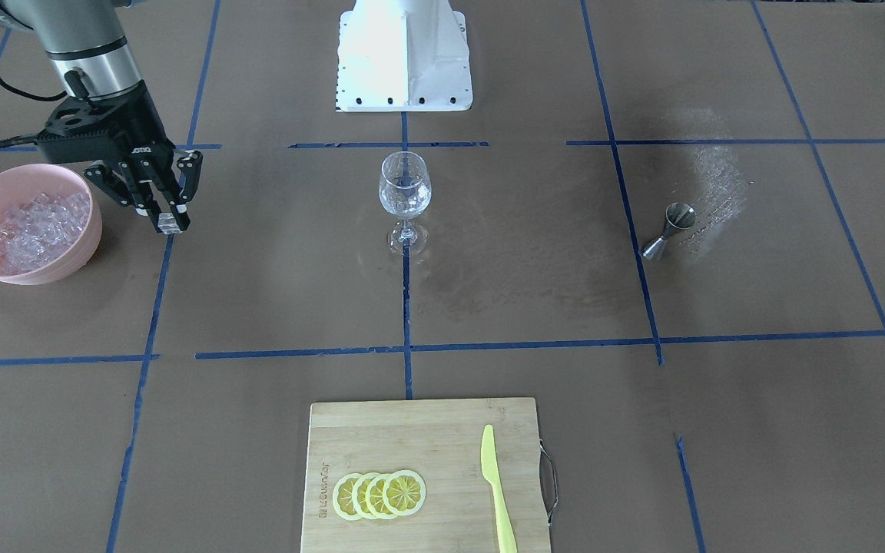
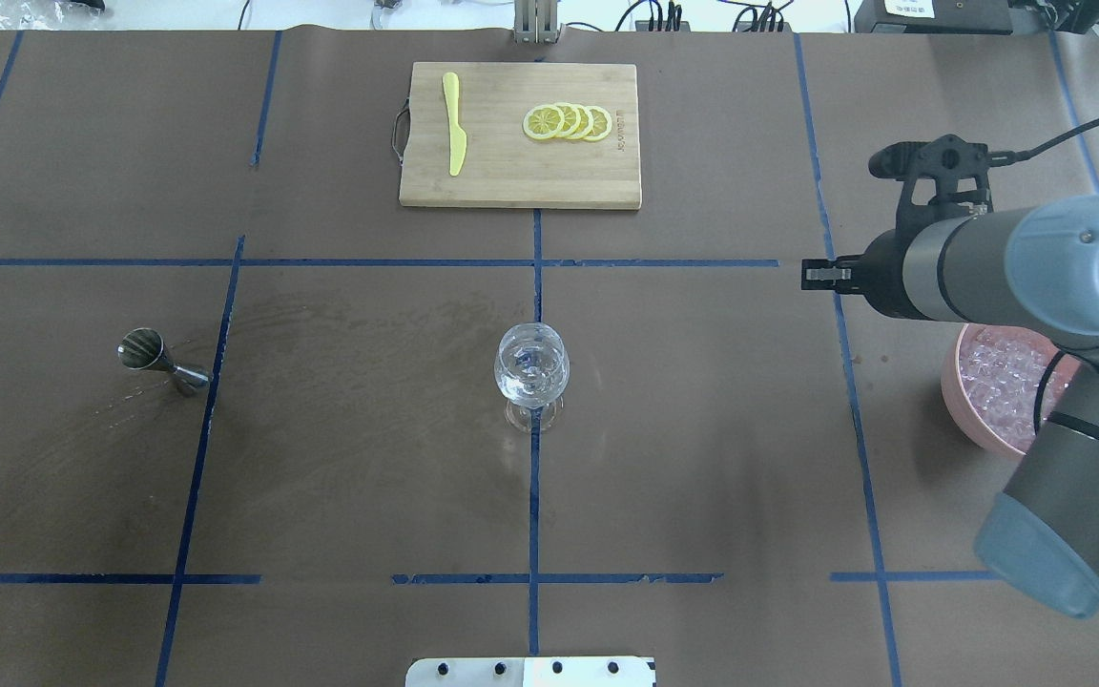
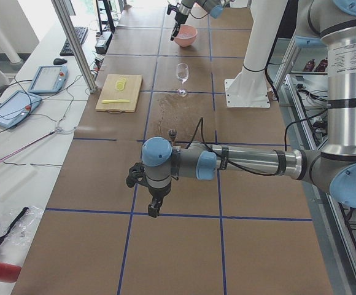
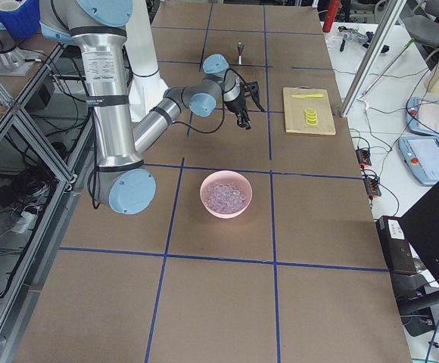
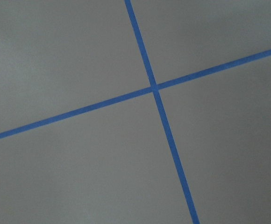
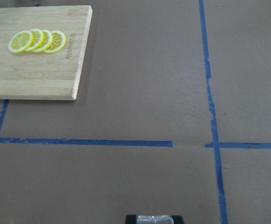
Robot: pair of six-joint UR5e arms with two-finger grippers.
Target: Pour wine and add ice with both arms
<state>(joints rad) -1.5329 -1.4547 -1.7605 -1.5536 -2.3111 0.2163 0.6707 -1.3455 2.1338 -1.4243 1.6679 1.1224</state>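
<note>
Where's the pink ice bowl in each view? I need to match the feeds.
Front-facing: pink bowl at the left edge.
Overhead: bowl at the right edge, partly hidden by the right arm.
Exterior left: bowl far, top centre.
Exterior right: bowl mid-picture.
Left wrist: not in view.
Right wrist: not in view.
Shared landmark: cutting board with lemon slices.

The wine glass (image 1: 405, 201) is standing on the table (image 1: 273, 292) in front of the robot base (image 1: 404, 54). The jigger (image 1: 669, 230) is sitting to the robot's left of it, and the bowl (image 1: 66, 265) holding the ice (image 1: 39, 230) to the robot's right. The right gripper (image 1: 167, 220) is hanging just beside the bowl, on the glass's side, gripping one ice cube (image 6: 154, 218). Beyond the glass, the cutting board (image 1: 412, 438) is carrying the lemon slices (image 1: 379, 495) and, to the robot's left of them, the knife (image 1: 496, 491).
</note>
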